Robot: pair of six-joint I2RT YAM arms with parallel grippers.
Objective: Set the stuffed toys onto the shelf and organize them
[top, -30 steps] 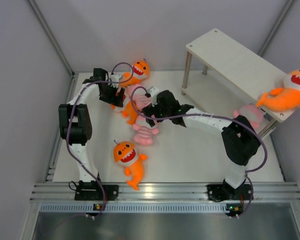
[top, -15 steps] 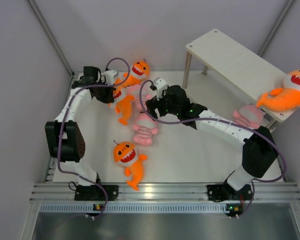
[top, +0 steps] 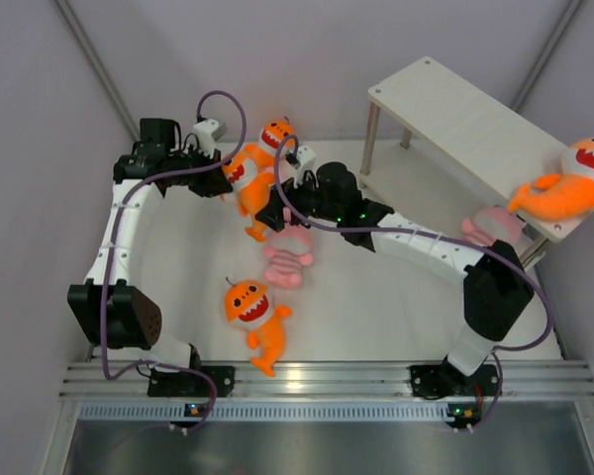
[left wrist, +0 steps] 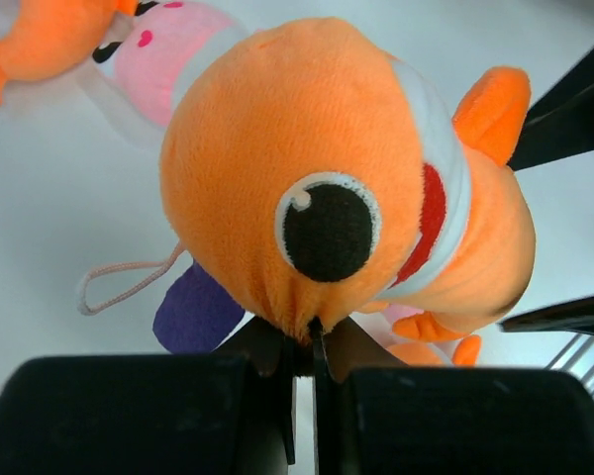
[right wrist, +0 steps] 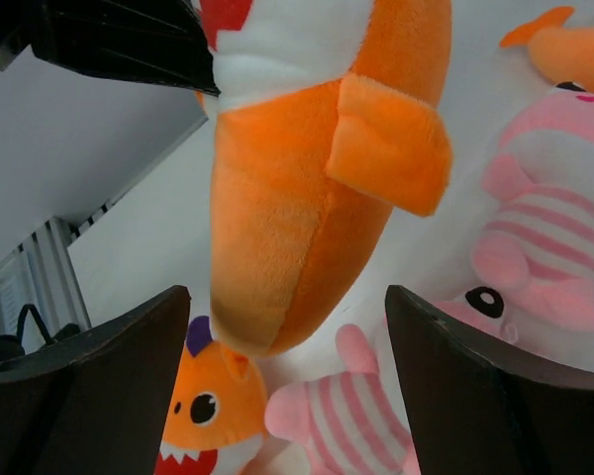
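White desk point(top: 396, 297) below, the orange shark-shaped plush toy point(left wrist: 317, 178) hangs lengthwise from the left claw point(left wrist: 303, 341), which pinches its head, its tail seemingly dangling between the spread-apart right claw point(right wrist: 282, 336), the arm nearer the cream two-tier shelf point(top: 455, 114) at far right.

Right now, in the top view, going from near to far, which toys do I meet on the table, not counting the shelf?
front shark → pink plush → second pink plush → back shark
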